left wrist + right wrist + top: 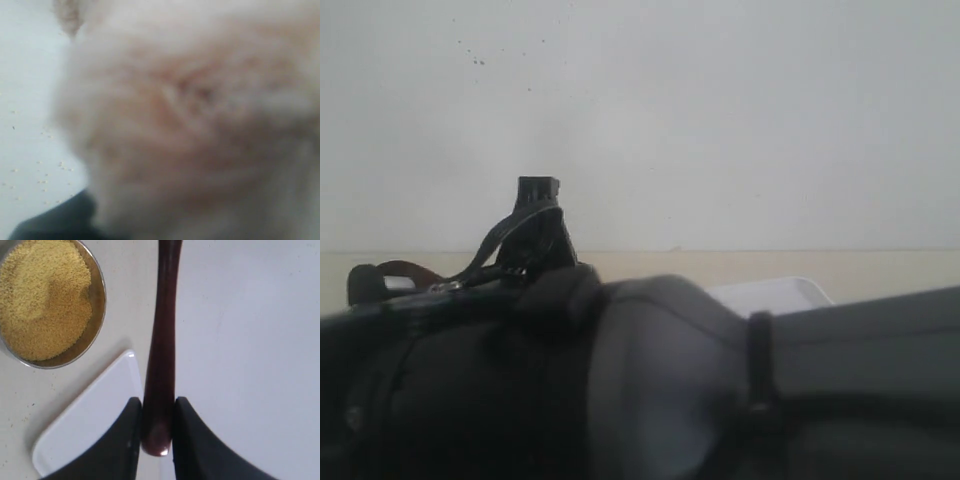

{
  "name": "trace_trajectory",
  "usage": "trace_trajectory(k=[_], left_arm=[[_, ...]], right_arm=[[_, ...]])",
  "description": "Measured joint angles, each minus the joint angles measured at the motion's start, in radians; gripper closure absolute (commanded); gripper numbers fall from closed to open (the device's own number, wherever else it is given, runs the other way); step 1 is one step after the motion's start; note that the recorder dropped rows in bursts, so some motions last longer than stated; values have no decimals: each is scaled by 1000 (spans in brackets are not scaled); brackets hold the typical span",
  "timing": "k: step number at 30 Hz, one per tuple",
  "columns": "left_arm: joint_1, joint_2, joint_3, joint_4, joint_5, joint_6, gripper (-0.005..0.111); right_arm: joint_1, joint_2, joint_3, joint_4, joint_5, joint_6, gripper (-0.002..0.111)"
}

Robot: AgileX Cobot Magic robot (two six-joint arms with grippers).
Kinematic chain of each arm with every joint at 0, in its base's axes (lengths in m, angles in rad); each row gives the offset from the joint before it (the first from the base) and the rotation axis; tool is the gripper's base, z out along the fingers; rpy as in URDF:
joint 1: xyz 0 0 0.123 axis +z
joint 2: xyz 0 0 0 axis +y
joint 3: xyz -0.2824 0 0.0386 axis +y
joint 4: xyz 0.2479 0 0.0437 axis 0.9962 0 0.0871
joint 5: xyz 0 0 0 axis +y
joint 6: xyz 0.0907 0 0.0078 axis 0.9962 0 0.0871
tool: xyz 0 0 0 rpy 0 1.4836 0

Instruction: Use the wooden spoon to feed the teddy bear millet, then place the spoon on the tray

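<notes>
Grip: right gripper [157,402] is clamping the wooden spoon [162,340] by its handle end over the tray [85,430] corner, millet [42,295] just beside the tray. Teddy bear [200,115] is blotting out the left gripper; cannot tell its state. Keeping the spoon level should be limiting spills.

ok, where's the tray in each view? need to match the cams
Exterior: the tray is a white corner right of centre, just behind the dark arm.
Left wrist: not in it; the blurred bear fills the picture.
Right wrist: a rounded corner between the bowl and the right claw, which grips the spoon.
Shared landmark: the pale table, in all three.
</notes>
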Motion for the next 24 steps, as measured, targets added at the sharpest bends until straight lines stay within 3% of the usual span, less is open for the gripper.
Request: trace_trajectory(k=[4,11,16,24], left_arm=[[0,0,0,0,0,0,103],[0,0,0,0,0,0,103],[0,0,0,0,0,0,103],[0,0,0,0,0,0,103]], right_arm=[[-50,-44,0,100,-2,24,106],[-261,-172,63,383,-5,28,106],[-464,-263,329,444,-125,84,106],[-859,-253,357,907,-447,78,106]])
